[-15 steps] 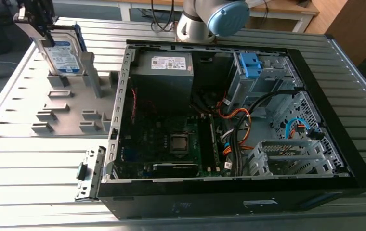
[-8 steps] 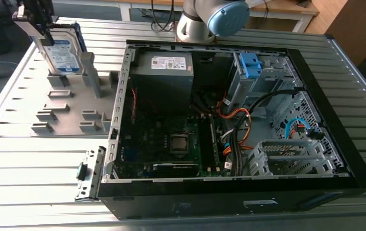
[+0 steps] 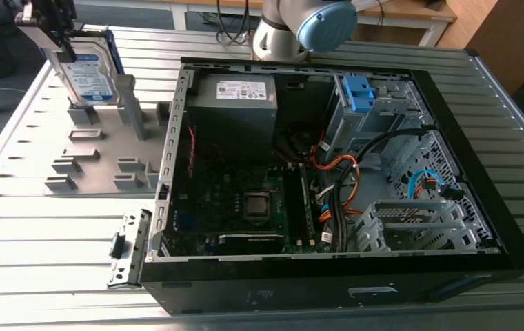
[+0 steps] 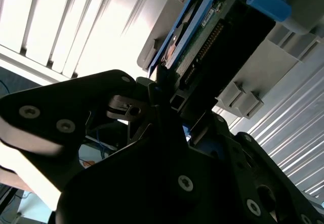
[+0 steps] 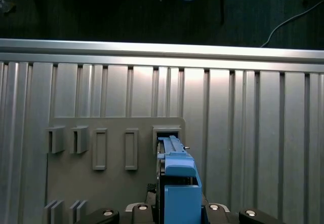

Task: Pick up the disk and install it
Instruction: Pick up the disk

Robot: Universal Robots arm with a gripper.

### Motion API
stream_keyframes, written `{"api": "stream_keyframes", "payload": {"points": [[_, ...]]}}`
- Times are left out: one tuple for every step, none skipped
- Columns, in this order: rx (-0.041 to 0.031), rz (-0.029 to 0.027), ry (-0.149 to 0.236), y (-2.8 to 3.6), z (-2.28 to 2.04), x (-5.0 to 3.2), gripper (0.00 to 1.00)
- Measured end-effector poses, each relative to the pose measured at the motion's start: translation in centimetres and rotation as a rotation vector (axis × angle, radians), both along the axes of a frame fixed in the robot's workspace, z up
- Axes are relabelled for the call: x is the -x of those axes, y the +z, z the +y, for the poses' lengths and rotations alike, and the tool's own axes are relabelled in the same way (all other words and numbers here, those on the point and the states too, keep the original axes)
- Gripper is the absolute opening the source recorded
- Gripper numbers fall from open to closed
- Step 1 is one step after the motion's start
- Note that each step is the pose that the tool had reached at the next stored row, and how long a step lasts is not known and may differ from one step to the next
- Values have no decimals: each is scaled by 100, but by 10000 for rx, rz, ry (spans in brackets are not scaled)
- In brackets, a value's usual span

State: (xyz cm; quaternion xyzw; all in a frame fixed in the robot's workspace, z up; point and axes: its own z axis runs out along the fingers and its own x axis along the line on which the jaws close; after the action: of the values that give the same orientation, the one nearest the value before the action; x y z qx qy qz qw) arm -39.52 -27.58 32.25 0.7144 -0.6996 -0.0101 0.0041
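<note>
In the exterior view, one hand (image 3: pixel 49 29) at the view's upper left is clamped on the top edge of the disk (image 3: pixel 87 72). The disk hangs upright, its white-and-blue label facing the camera. Its lower end is right at the grey holder plate (image 3: pixel 96 162), which lies on the ribbed metal desk (image 3: pixel 520 131). Whether that end has cleared the plate's slot I cannot tell. One open computer case (image 3: pixel 336 172) lies on its side to the exterior view's right of the plate, well apart from the disk. Inside it are one grey power-supply box (image 3: pixel 234 103), one blue bracket (image 3: pixel 358 93) and loose orange, blue and black cables. The arm's pale blue joint (image 3: pixel 322 24) stands behind the case.

The second wrist view adds what the exterior view hides: the disk's (image 4: pixel 215 41) underside with its circuit board and connector row, edged by the blue caddy. The black fingers (image 4: pixel 126 105) close in on either side of it.

The first wrist view looks along the disk's (image 5: pixel 177 183) blue edge onto the holder plate (image 5: pixel 116 183). The far end of the disk meets one slot (image 5: pixel 167 131). In the same row I count two empty rectangular slots and two raised blocks, so five places in all. Two more pairs of blocks lie nearer the camera.
</note>
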Motion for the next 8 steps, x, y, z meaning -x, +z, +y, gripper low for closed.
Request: {"api": "stream_keyframes", "payload": {"points": [[0, 0, 0, 6, 0, 0, 36], [0, 1, 0, 14, 0, 0, 36], [0, 0, 0, 20, 0, 0, 36], [0, 0, 0, 26, 0, 0, 36], [0, 0, 0, 33, 0, 0, 36], [0, -1, 0, 39, 0, 0, 36], [0, 0, 0, 46, 0, 0, 36], [0, 0, 0, 52, 0, 0, 36]]}}
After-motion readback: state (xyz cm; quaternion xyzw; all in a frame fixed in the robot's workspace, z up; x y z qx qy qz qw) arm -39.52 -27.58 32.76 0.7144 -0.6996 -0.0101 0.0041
